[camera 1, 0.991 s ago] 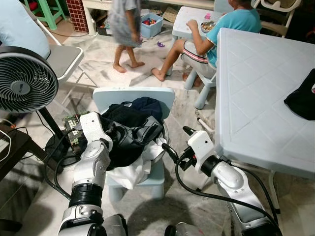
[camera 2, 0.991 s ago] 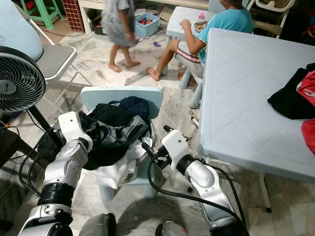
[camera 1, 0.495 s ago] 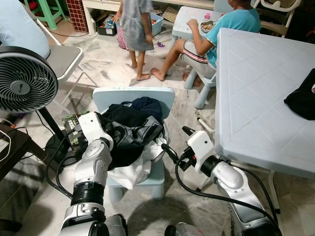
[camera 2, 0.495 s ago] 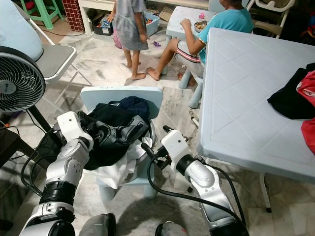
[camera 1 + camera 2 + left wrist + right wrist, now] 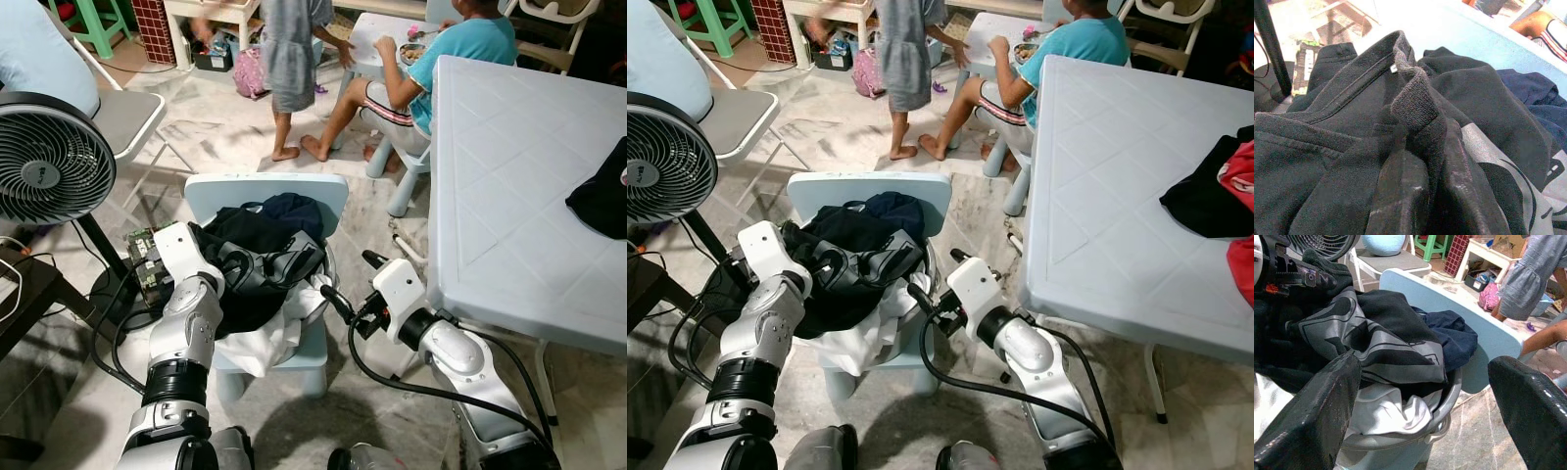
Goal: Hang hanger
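Left wrist view: my left gripper (image 5: 1420, 196) has its fingers pinched together on a fold of the black garment's collar (image 5: 1413, 100).
Left gripper place: at 9 o'clock of the clothes heap (image 5: 260, 264).
Right gripper (image 5: 343, 284): fingers spread wide, holding nothing, at 3 o'clock of the heap.
Heap: lies in a grey basin (image 5: 1449, 396) on the pale blue chair (image 5: 265, 191).
Hanger: I cannot make one out.

Hemmed in on both flanks — fan (image 5: 49, 157) to the left, table (image 5: 519, 206) to the right. Ahead, chair (image 5: 266, 191) heaped with clothes (image 5: 257, 257); beyond it, open floor (image 5: 211, 132) — two people (image 5: 294, 59) there.
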You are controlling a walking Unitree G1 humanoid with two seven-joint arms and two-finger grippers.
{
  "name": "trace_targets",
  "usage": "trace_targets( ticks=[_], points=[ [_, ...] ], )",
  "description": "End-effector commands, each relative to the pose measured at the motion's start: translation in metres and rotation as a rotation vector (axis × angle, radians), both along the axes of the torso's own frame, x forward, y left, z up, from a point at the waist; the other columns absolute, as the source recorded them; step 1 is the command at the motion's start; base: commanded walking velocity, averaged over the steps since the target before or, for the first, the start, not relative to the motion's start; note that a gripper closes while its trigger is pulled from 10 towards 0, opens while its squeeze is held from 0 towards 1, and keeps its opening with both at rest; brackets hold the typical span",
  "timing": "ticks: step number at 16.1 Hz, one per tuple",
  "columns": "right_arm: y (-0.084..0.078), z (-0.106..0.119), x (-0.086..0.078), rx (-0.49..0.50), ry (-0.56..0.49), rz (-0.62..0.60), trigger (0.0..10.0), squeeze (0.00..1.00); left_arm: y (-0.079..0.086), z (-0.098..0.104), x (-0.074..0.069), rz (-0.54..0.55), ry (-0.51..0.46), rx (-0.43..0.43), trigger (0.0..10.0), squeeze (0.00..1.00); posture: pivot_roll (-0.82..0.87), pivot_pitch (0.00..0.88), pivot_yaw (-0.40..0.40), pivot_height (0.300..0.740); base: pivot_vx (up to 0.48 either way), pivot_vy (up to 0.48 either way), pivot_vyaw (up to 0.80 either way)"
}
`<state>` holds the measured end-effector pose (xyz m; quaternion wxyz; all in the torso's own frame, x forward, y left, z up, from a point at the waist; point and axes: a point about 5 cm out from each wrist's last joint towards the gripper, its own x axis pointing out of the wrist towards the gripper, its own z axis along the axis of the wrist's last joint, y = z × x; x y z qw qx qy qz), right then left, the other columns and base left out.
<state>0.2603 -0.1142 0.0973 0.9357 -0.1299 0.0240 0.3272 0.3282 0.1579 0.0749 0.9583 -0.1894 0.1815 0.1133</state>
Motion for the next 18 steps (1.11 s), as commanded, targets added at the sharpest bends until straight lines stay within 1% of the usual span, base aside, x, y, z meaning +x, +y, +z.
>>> trace_targets(
  ticks=[1, 4, 6, 7, 8, 9, 10, 11, 12, 13, 14, 15, 16, 17, 18],
  points=[
    [0.000, -0.001, 0.001, -0.003, 0.003, 0.006, 10.0, 0.00, -0.001, 0.003, 0.003, -0.002, -0.012, 0.016, 0.0, 0.00, 0.01, 0.070, -0.054, 0.740, 0.000, 0.000, 0.00],
    [0.000, 0.000, 0.004, -0.003, -0.003, 0.008, 10.0, 0.00, -0.003, 0.006, 0.003, -0.010, -0.025, -0.002, 0.0, 0.00, 0.01, 0.056, -0.043, 0.740, 0.000, 0.000, 0.00],
    [0.000, 0.002, 0.009, 0.008, -0.004, 0.008, 10.0, 0.00, -0.005, 0.012, 0.002, -0.072, -0.039, 0.032, 0.0, 0.00, 0.01, 0.033, -0.024, 0.740, 0.000, 0.000, 0.00],
    [-0.001, 0.003, 0.011, 0.022, -0.002, 0.006, 10.0, 0.00, -0.003, 0.017, 0.003, -0.100, -0.062, 0.071, 0.0, 0.00, 0.01, 0.026, -0.015, 0.740, 0.000, 0.000, 0.00],
    [-0.002, 0.005, 0.017, 0.068, 0.016, -0.007, 10.0, 0.00, 0.001, 0.031, 0.008, -0.163, -0.111, 0.152, 0.0, 0.00, 0.02, 0.004, 0.001, 0.740, 0.000, 0.000, 0.00],
    [-0.003, 0.006, 0.020, 0.094, 0.026, -0.022, 10.0, 0.00, 0.004, 0.037, 0.011, -0.190, -0.133, 0.197, 0.0, 0.00, 0.03, 0.000, 0.010, 0.740, 0.000, 0.000, 0.00],
    [-0.003, 0.006, 0.025, 0.135, 0.041, -0.045, 10.0, 0.00, 0.007, 0.049, 0.017, -0.240, -0.178, 0.282, 0.0, 0.00, 0.03, 0.000, 0.017, 0.740, 0.000, 0.000, 0.00],
    [-0.004, 0.007, 0.028, 0.150, 0.043, -0.059, 10.0, 0.00, 0.007, 0.061, 0.022, -0.272, -0.222, 0.339, 0.0, 0.00, 0.03, 0.000, 0.021, 0.740, 0.000, 0.000, 0.00],
    [-0.005, 0.008, 0.034, 0.169, 0.037, -0.086, 10.0, 0.00, -0.001, 0.087, 0.031, -0.367, -0.327, 0.452, 0.0, 0.00, 0.04, 0.000, 0.029, 0.740, 0.000, 0.000, 0.00],
    [-0.004, 0.007, 0.038, 0.188, 0.034, -0.115, 10.0, 0.00, -0.021, 0.118, 0.035, -0.511, -0.469, 0.565, 0.0, 0.00, 0.04, 0.000, 0.033, 0.740, 0.000, 0.000, 0.00],
    [-0.002, 0.005, 0.039, 0.200, 0.039, -0.129, 10.0, 0.00, -0.038, 0.135, 0.031, -0.629, -0.566, 0.630, 0.0, 0.00, 0.04, 0.000, 0.036, 0.740, 0.000, 0.000, 0.00],
    [-0.001, 0.002, 0.039, 0.201, 0.042, -0.132, 10.0, 0.00, -0.053, 0.146, 0.024, -0.737, -0.629, 0.637, 0.0, 0.00, 0.05, 0.000, 0.038, 0.740, 0.000, 0.000, 0.00],
    [-0.001, -0.001, 0.039, 0.201, 0.044, -0.139, 10.0, 0.00, -0.062, 0.148, 0.014, -0.836, -0.662, 0.633, 0.0, 0.00, 0.05, 0.000, 0.042, 0.740, 0.000, 0.000, 0.00],
    [-0.002, -0.001, 0.039, 0.210, 0.043, -0.148, 10.0, 0.00, -0.062, 0.139, 0.008, -0.874, -0.637, 0.605, 0.0, 0.00, 0.06, 0.000, 0.043, 0.740, 0.000, 0.000, 0.00],
    [-0.003, -0.002, 0.040, 0.213, 0.043, -0.155, 10.0, 0.00, -0.058, 0.131, 0.006, -0.869, -0.607, 0.586, 0.0, 0.00, 0.06, 0.000, 0.043, 0.740, 0.000, 0.000, 0.00]
  ],
)
